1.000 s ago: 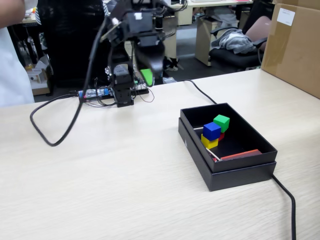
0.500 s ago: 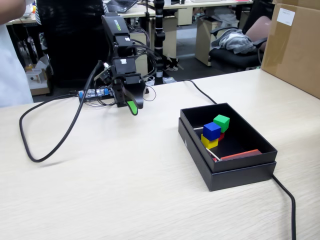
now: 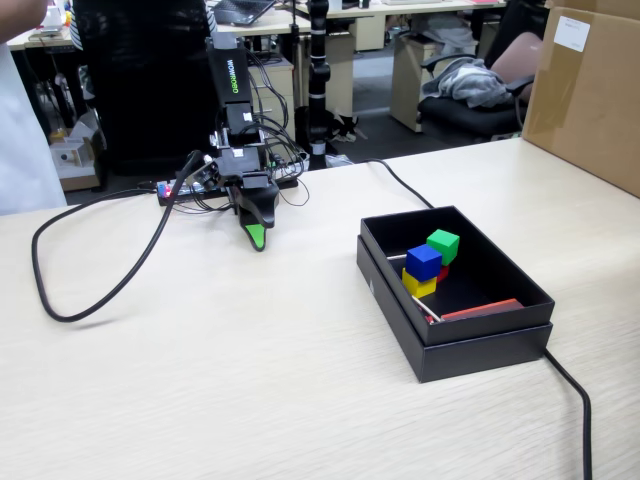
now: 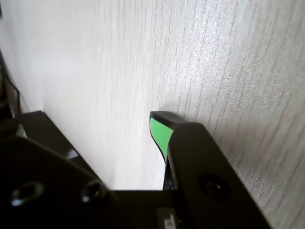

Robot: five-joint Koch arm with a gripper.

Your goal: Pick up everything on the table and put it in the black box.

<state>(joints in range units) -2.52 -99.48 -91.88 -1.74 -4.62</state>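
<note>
The black box (image 3: 392, 290) stands on the table (image 3: 250, 380) at the right of the fixed view. Inside it, a green cube (image 3: 443, 245), a blue cube (image 3: 424, 262) and a yellow cube (image 3: 418, 285) are bunched together. A red cube (image 3: 444, 272) is mostly hidden behind them. My gripper (image 3: 257, 240) is folded down near the arm's base, left of the box, with its green-tipped jaws together and its tip on the table. In the wrist view the gripper (image 4: 162, 119) holds nothing, and bare tabletop lies beyond it.
A thick black cable (image 3: 60, 300) loops across the table's left side, and another cable (image 3: 575, 395) runs off the front right past the box. A brown carton (image 3: 590, 90) stands at the far right. A thin red strip (image 3: 480, 310) lies in the box.
The arm has swung down from a raised pose and folded. The gripper came down to the table by the base. The cable loop shifted left. The cubes stayed put.
</note>
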